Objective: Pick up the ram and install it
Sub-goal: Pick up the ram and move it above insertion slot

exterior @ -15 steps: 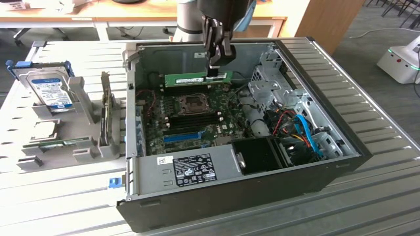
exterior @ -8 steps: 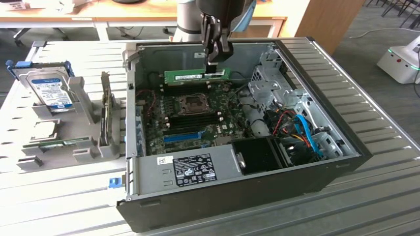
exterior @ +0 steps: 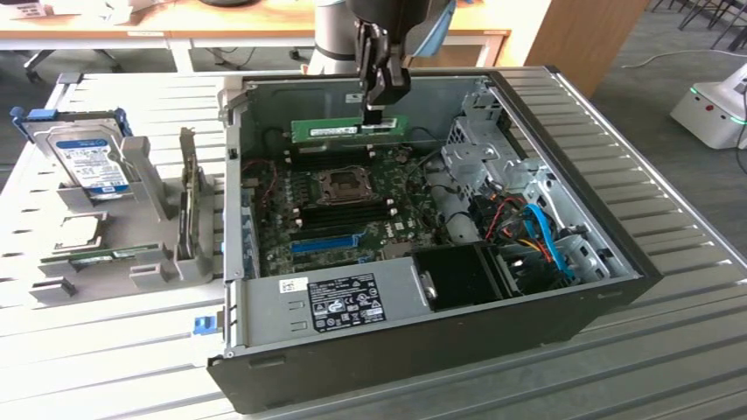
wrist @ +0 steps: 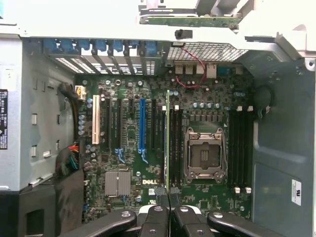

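Installation step in hand, ram not yet seated. The gripper [exterior: 376, 125] jaws pinch the ram [exterior: 332, 129], holding it on edge above the middle of the motherboard [exterior: 397, 219]. In my judgement, seating requires its lower edge square over an empty slot.

The exterior view looks down obliquely into the computer case [exterior: 408, 359]; the wrist view faces its motherboard [wrist: 217, 195] head-on, nearer.
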You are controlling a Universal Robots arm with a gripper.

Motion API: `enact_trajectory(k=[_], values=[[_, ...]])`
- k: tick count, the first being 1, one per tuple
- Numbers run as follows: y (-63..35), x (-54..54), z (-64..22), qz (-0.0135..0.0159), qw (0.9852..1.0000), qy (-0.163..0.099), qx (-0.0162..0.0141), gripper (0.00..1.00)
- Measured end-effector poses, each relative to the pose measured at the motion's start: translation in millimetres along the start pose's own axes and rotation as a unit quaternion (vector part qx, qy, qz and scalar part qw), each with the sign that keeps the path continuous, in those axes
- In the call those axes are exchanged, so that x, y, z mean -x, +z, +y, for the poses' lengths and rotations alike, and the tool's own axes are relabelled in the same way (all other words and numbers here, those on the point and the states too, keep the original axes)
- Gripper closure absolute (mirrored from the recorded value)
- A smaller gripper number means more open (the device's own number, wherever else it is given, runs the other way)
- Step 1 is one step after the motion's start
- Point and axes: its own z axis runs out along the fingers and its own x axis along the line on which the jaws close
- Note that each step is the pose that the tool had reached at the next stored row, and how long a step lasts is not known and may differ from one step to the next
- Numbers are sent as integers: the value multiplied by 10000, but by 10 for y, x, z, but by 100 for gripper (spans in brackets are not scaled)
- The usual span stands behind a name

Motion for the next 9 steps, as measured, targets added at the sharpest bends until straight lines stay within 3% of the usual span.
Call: enact_trajectory(k=[9], values=[[8, 58, 0, 0, 10000, 0, 0, 88]])
